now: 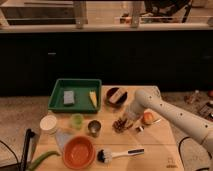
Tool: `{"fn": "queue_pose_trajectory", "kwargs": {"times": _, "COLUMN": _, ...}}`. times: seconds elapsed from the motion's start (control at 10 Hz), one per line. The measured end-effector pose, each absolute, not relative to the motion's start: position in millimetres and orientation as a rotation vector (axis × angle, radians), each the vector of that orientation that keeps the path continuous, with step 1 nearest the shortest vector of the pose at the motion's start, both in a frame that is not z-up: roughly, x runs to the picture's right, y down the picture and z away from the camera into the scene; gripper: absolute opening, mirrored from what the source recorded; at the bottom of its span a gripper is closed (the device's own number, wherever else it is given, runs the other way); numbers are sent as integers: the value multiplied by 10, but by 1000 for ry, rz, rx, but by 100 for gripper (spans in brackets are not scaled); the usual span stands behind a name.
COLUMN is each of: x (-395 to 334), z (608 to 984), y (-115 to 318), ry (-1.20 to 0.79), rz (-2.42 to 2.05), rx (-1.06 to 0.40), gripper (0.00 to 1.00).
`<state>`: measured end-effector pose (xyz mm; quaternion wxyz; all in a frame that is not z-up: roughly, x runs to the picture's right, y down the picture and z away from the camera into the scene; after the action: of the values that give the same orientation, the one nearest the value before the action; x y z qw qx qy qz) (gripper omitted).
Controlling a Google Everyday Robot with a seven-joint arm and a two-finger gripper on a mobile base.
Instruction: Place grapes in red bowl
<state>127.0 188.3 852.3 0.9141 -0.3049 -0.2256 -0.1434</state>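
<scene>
- While the small, lumpy, dark reddish-brown bunch of grapes [120,124] lies on the pale wooden bench [159,146], about midway between its left and right edges, the gripper [127,120] is down right against the bunch's right side.
- Whether the gripper is open or closed on the grapes cannot be told, since its tip merges with the bunch.
- The white arm [167,111] comes in over the bench's right edge, bends near the far edge and drops to the gripper.
- A small metal cup [93,128] stands just left of the grapes, with a pale green cup [76,120] beyond it.
- A round orange-peach fruit [148,118] sits just right of the gripper.
- A dark brown bowl [116,96] holding a tan block is near the far edge, behind the grapes.
- The wide round orange-red bowl [79,151] rests at the near edge, left of centre, well apart from the grapes.
- A white-handled brush [118,154] lies beside that bowl, on its right.
- A green rectangular tray [75,86] occupies the far left corner.
</scene>
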Motion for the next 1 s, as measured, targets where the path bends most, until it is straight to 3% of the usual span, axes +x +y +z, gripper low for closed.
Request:
{"fn": "queue_pose_trajectory", "kwargs": {"times": 0.8, "x": 1354, "z": 8659, "y": 1854, "ry": -457, "rz": -276, "rx": -628, "gripper": 80}}
{"fn": "queue_pose_trajectory", "kwargs": {"times": 1.0, "x": 1369, "z": 8716, "y": 1884, "ry": -455, "rz": -279, "rx": -638, "gripper": 66}}
